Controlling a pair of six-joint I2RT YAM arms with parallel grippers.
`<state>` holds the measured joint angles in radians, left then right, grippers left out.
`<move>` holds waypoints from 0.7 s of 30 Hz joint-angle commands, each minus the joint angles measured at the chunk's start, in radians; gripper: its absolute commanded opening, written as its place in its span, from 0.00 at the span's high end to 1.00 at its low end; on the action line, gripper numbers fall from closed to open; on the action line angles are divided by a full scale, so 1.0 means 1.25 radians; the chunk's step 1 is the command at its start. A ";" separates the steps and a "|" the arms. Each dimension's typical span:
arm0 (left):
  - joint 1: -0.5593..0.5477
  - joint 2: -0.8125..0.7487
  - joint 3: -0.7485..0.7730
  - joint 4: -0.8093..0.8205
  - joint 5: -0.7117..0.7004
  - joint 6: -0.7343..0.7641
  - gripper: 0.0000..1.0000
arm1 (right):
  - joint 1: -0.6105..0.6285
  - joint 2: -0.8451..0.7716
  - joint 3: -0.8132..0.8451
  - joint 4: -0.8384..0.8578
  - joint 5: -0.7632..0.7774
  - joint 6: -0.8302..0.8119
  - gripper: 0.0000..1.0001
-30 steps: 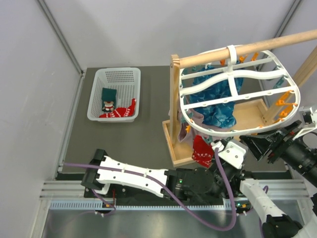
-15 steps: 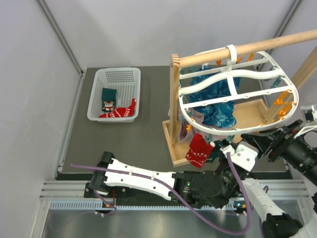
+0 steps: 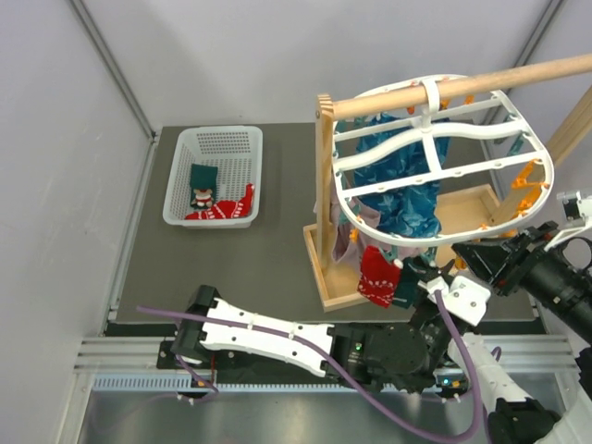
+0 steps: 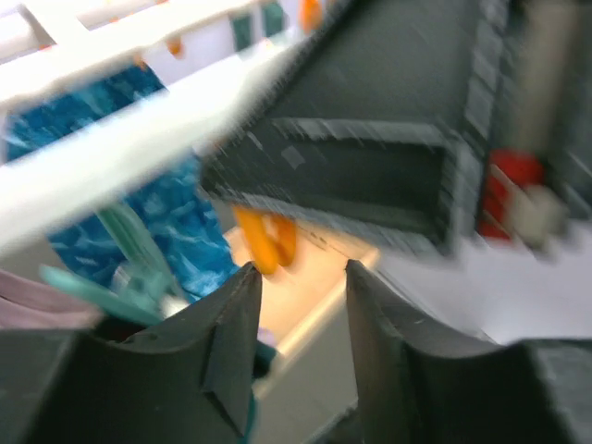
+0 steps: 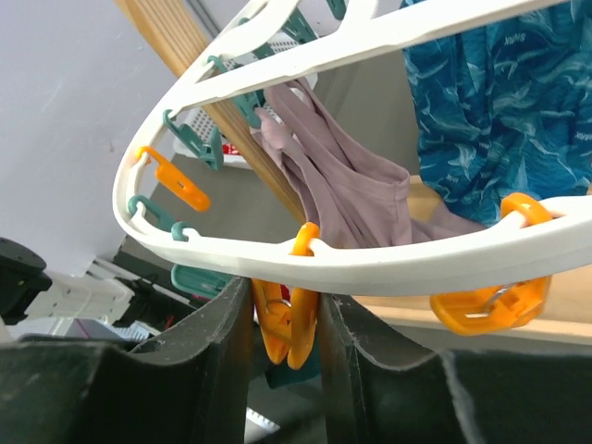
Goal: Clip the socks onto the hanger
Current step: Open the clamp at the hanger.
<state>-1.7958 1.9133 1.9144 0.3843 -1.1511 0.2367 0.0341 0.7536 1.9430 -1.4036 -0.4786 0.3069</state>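
The white oval hanger [image 3: 442, 181] hangs from the wooden rod, and its rim fills the right wrist view [image 5: 370, 264]. A red sock [image 3: 376, 276] hangs from its near rim with a dark green sock [image 3: 404, 288] beside it. I cannot tell if the green one is clipped. My right gripper [image 5: 285, 289] is shut on an orange clip [image 5: 289, 326] under the rim. In the top view it [image 3: 465, 262] is at the hanger's near right. My left gripper [image 4: 302, 270] is open just below the rim, an orange clip [image 4: 264, 242] beyond its tips. That view is blurred. One green sock [image 3: 201, 185] and one red sock [image 3: 225, 209] lie in the basket.
The white perforated basket [image 3: 215, 141] sits at the back left of the dark mat. A wooden rod-and-tray stand [image 3: 326, 213] carries the hanger. A teal-blue cloth [image 3: 407, 185] and a mauve cloth [image 5: 338, 176] hang inside the frame. The two grippers are close together under the near rim.
My left arm has shifted slightly right under the hanger's near rim. The hanger has shifted a little and the red sock has swung. The right gripper stays at the rim.
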 commanded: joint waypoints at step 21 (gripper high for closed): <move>0.074 -0.370 -0.351 -0.064 0.501 -0.404 0.40 | -0.019 -0.032 -0.092 0.032 -0.232 0.044 1.00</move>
<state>-1.7035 1.4075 1.4178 0.3367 -0.6353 -0.2211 0.0277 0.7284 1.8324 -1.3537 -0.6830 0.3355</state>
